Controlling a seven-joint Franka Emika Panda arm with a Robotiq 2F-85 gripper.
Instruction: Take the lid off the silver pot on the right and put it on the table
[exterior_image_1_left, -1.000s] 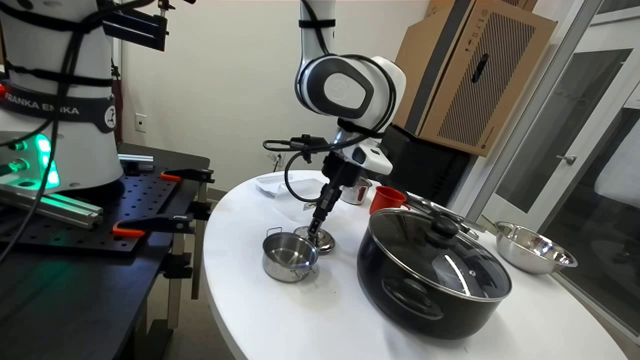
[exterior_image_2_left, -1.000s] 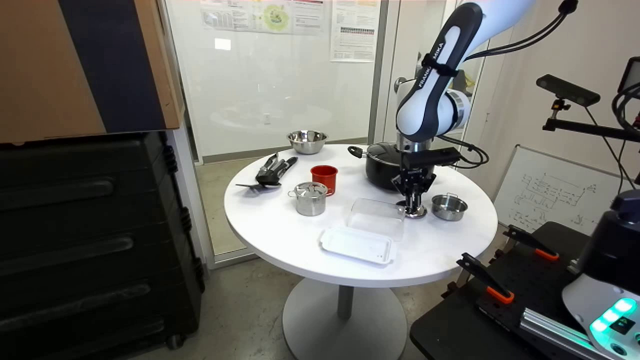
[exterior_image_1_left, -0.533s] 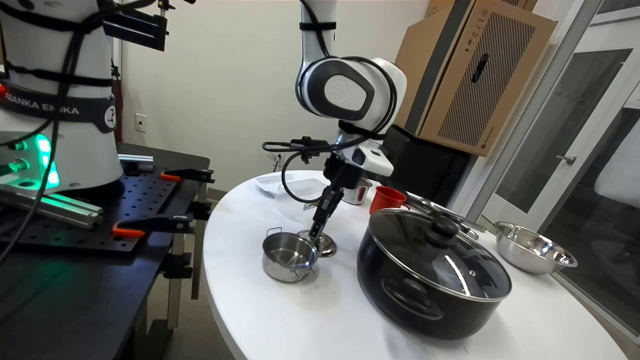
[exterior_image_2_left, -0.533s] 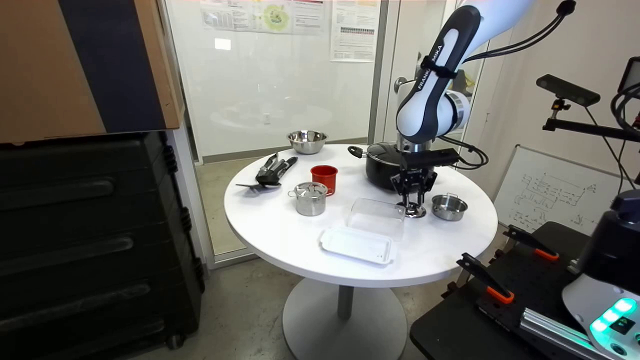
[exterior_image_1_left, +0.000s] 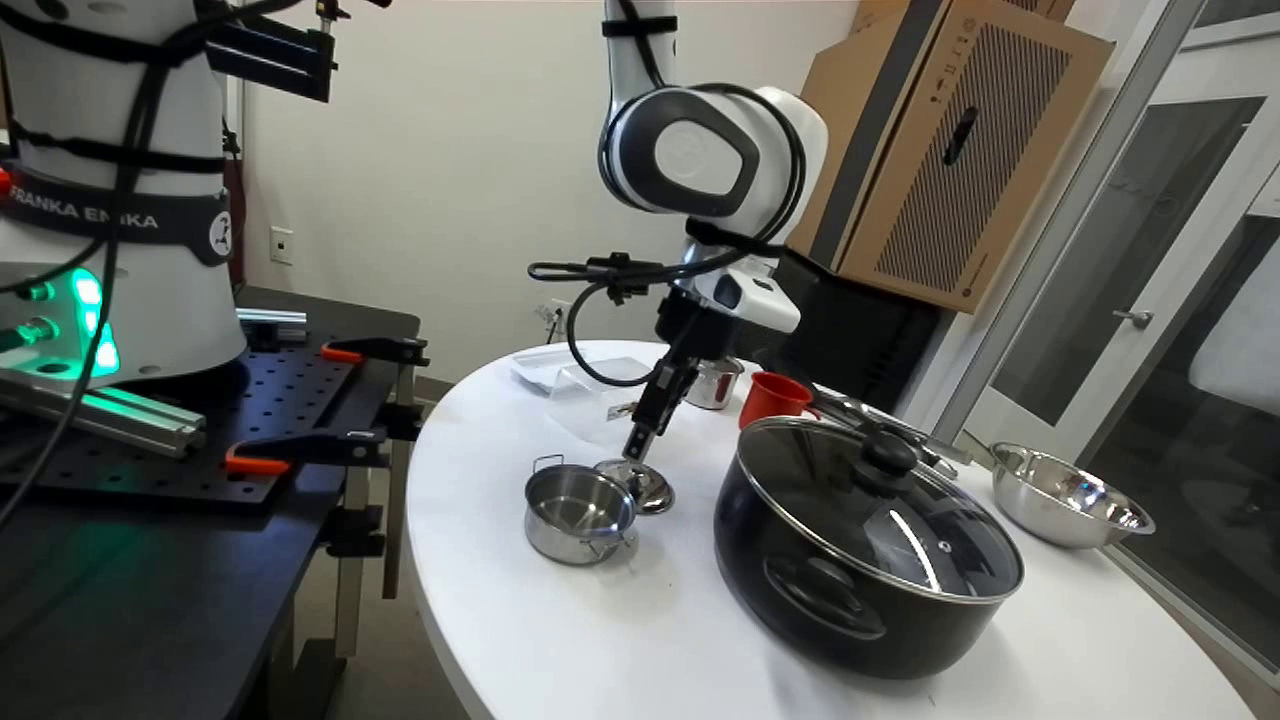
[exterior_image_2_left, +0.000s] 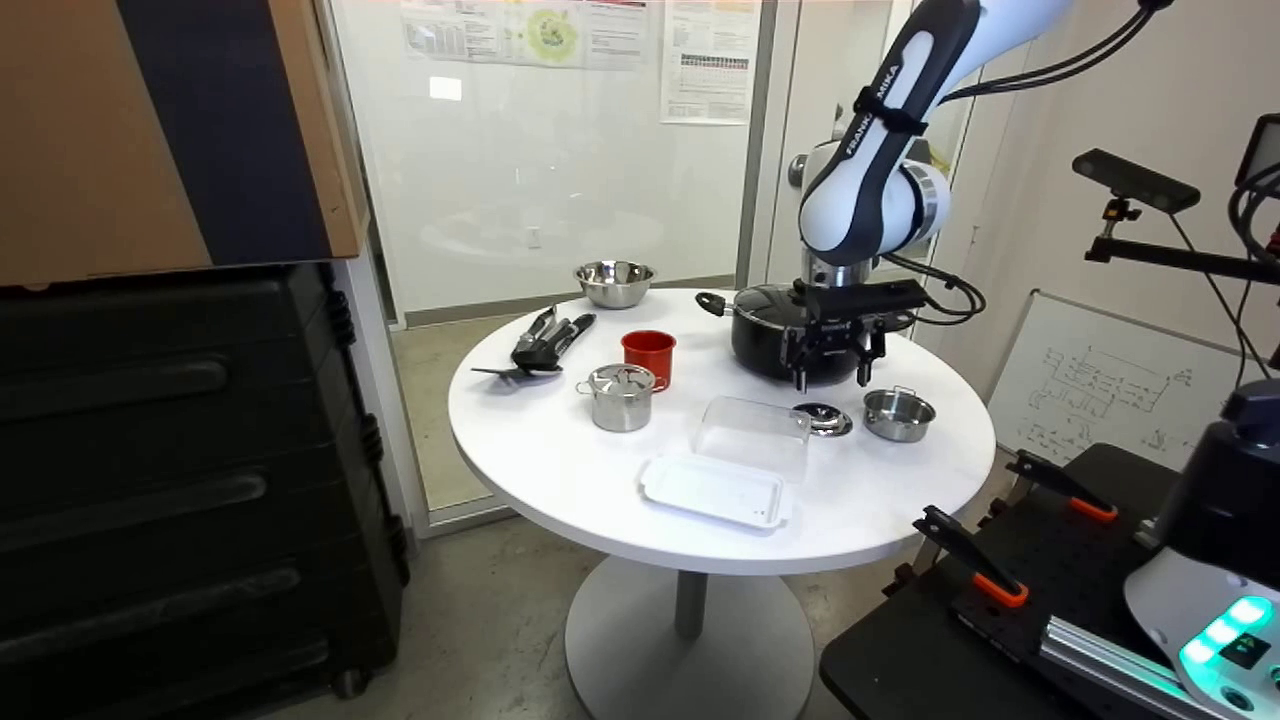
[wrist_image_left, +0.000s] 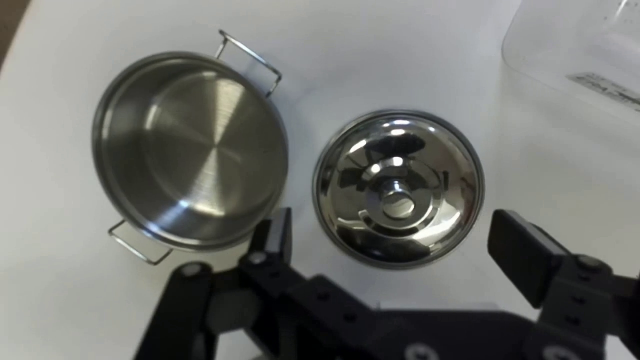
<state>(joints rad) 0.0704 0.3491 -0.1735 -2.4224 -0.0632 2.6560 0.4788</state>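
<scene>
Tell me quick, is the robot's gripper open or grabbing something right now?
Gripper: open, holding nothing; the lid lies on the table.

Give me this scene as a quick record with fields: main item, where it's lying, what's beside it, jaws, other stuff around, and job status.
Main item: small round shiny silver metal lid, knob up
Lying on: large round white table
Beside it: low round steel pot, uncovered, with a gap between
Jaws: open, clear of the lid, holding nothing
Also around: large black pot under a glass lid, red cylindrical mug, taller lidded silver pot, wide silver bowl
Job status: lid off and on the table; looks complete
</scene>
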